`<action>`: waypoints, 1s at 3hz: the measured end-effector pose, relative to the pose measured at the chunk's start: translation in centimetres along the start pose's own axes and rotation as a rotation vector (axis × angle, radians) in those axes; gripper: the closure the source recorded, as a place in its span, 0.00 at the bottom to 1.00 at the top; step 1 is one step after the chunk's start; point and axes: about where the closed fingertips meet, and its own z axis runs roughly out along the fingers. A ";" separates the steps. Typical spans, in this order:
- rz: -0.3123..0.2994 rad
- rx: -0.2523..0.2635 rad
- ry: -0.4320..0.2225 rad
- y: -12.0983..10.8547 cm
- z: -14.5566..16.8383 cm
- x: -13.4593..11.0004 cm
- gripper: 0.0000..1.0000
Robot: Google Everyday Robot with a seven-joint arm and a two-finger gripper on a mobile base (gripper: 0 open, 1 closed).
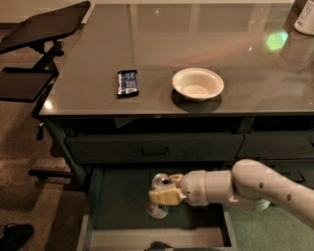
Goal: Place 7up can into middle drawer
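Note:
The 7up can, silvery with a pull-tab top, is upright in my gripper, which is shut on it. The white arm reaches in from the right. The can hangs inside the open middle drawer, a wide dark grey-green drawer pulled out below the desk top, with its paler front lip at the bottom of the view. The can is near the middle of the drawer, low over its floor; I cannot tell whether it touches the floor.
On the desk top lie a dark blue snack packet and a white bowl. A closed drawer with a black handle is above the open one. A black chair stands at the left. A bottle stands at the far right.

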 end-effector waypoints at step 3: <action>-0.005 0.099 -0.008 -2.1 0.6 -0.2 1.00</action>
